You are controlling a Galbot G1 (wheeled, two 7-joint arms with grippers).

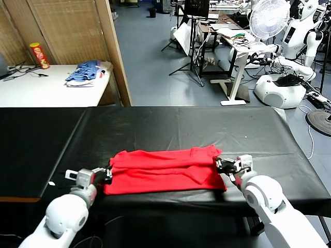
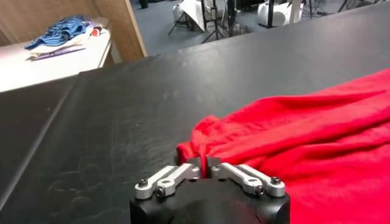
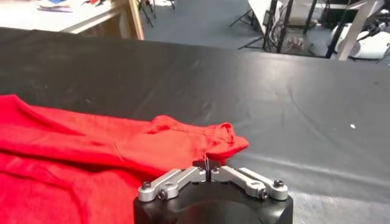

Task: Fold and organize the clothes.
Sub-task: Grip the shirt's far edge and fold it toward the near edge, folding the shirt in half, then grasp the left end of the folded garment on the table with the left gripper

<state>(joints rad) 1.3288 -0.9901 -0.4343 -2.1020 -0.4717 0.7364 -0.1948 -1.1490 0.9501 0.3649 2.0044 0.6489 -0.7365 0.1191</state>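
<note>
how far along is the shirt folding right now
Done: the red T-shirt already lies doubled lengthwise into a band on the black table. In hand: the left gripper and right gripper sit at its two ends. Left: folding it crosswise and tidying.

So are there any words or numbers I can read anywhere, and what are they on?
None can be read.
Red T-shirt: no writing shows on it, and no print is visible.
Red can on the white side table: it has a label, but it is too small to read.
Black table: no marks or signs.
</note>
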